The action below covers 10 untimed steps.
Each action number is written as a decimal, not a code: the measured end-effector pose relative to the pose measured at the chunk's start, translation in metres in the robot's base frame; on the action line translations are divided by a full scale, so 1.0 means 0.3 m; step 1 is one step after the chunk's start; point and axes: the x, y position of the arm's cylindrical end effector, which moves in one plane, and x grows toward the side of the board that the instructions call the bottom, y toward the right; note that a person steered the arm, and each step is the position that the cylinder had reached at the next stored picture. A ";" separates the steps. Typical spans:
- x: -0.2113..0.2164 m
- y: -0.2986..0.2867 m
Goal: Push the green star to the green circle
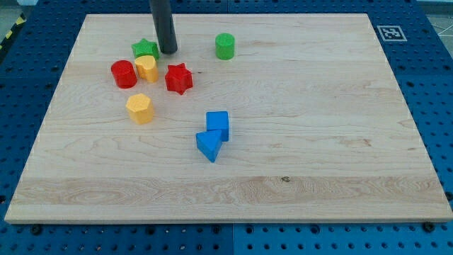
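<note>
My tip rests on the counter at the far left, just right of the green star, touching or nearly so; I cannot tell which. There is no hand to clench, only a rod cut off by the view's top. The green circle stands well to the right of my tip. The star's near edge is partly hidden by a yellow block pressed against it, with a red cylinder on its left. A red star, another yellow block, and a blue cube touching a blue triangle lie nearer.
</note>
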 end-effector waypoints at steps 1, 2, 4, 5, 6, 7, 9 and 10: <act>-0.082 -0.099; -0.034 -0.268; 0.100 -0.300; 0.074 -0.164; 0.065 -0.034; 0.069 0.032; 0.062 0.025; 0.096 -0.083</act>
